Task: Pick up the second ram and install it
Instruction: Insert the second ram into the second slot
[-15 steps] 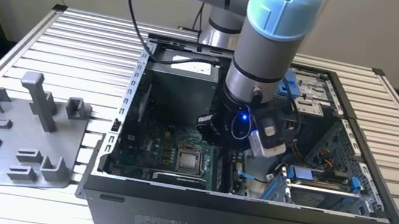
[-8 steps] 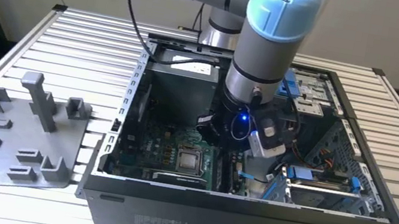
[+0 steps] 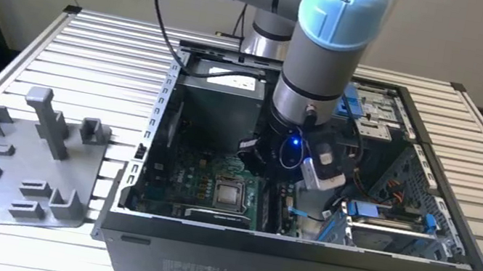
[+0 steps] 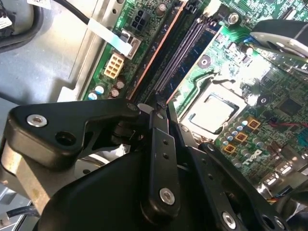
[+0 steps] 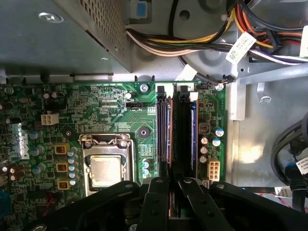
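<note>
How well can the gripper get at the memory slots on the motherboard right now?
Probably yes. The gripper hangs right over the memory slots inside the open computer case, and both wrist views show nothing between them. The power cables lie off to one side.

tool point(image 4: 161, 113): matt black metal w/ shiny screws
motherboard point(image 5: 96, 110): glossy green board
tray point(image 3: 14, 171): matt grey plastic
table point(image 3: 100, 45): ribbed bare metal, slight sheen
</note>
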Tool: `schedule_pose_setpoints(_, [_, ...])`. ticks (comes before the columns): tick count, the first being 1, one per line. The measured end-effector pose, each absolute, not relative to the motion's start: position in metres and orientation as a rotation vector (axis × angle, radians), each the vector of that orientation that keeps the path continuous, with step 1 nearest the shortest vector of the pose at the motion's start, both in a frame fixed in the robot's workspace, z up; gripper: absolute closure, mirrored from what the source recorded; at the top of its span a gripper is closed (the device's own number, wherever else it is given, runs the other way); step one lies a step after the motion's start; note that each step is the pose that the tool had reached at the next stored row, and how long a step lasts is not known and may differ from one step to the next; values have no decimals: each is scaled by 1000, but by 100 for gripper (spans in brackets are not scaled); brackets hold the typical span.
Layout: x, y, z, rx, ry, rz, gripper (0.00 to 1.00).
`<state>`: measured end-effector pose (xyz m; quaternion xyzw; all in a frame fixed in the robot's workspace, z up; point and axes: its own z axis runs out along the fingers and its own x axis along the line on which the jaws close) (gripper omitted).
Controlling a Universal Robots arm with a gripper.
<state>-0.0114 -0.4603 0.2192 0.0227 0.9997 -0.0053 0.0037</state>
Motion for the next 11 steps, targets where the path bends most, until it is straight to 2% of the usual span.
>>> schedule_pose_setpoints(11, [-11, -460, 219, 4, 3133, -15, 86])
